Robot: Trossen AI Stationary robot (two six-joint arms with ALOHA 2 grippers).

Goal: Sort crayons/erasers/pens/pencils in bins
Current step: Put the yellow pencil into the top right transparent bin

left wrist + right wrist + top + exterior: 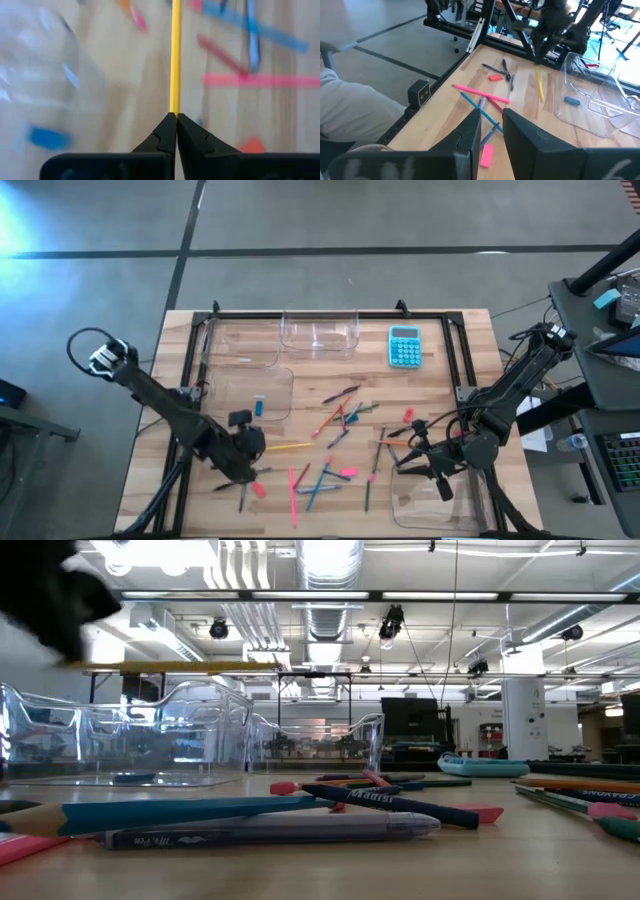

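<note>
Left wrist view: yellow pencil (175, 55) pinched at one end by closed left claw (176, 119), held above surface (440, 395), near bin (255, 395) holding blue eraser (259, 407). Slip or swing risked by end-grip. Right claw (491, 120) parted, empty.

— What's the floor like around the tabletop (470, 330)?

— Grey concrete floor (300, 220), smooth, with dark seam lines (300, 252) crossing it. The tabletop itself is pale wood planks inside a black metal frame (300, 313).

— And the room beyond?

— An open industrial hall. The ceiling (480, 570) is white, with exposed ducts (325, 565) and pipes, long strip lights (300, 597) and hanging black fixtures (392, 620). A thick white column (522, 715) stands to one side, dark monitors (412, 720) farther back.

— Anything beside the tabletop?

— A dark workbench (610, 380) with cables at one edge.
</note>
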